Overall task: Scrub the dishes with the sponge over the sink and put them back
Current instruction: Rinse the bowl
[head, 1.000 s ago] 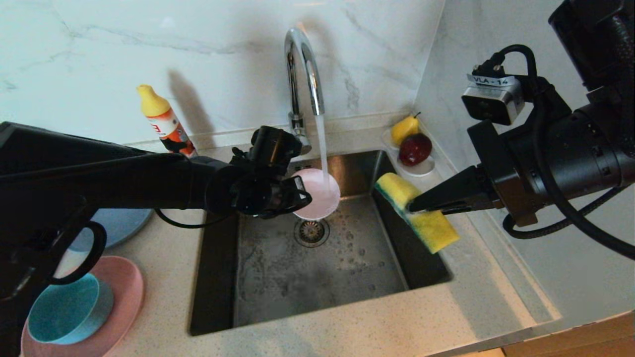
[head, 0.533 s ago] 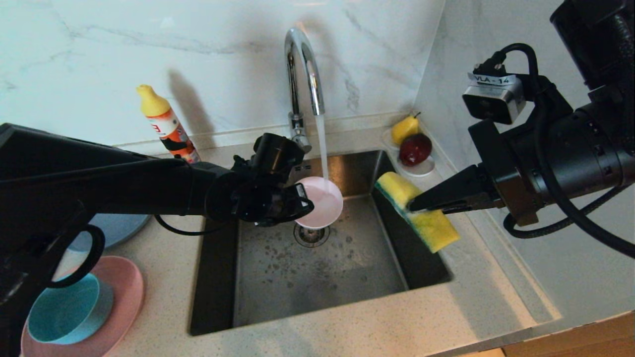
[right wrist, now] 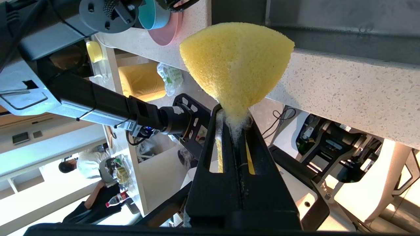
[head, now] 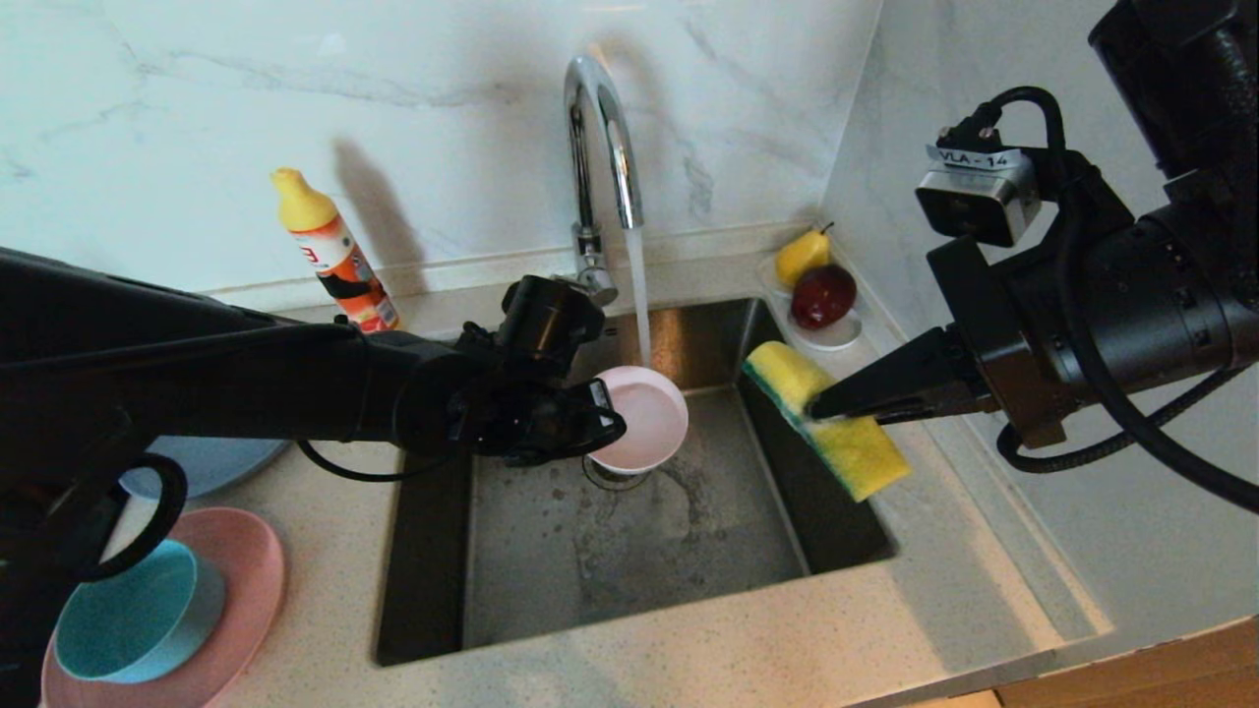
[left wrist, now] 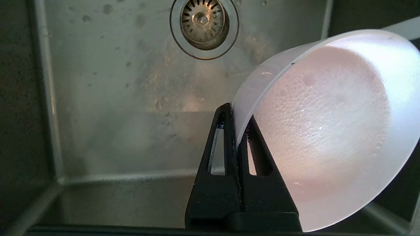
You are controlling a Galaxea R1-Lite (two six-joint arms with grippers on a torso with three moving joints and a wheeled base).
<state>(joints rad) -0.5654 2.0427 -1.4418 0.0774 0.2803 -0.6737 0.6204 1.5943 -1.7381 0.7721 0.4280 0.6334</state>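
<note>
In the head view the left gripper point(head: 602, 418) sits at frame centre over the sink point(head: 629, 551), clamped on the rim of the pale pink-white bowl point(head: 644, 418); the left wrist view shows both fingers point(left wrist: 226, 144) pinching that thin wall, one inside and one outside. The bowl is tilted, hiding part of the round drain point(left wrist: 203, 24) below it in the head view. Water runs from the faucet point(head: 600, 147) down to the bowl's far edge (whether it lands inside is hard to tell). At centre right the right gripper point(head: 821, 411) squeezes the sponge point(head: 826, 423) over the sink's right edge, its middle crushed between the fingers. At lower left the teal bowl point(head: 133, 615) rests on the pink plate point(head: 246, 590), the plate cut off by the frame; the blue-grey plate point(head: 211, 467) is mostly hidden behind the left arm.
</note>
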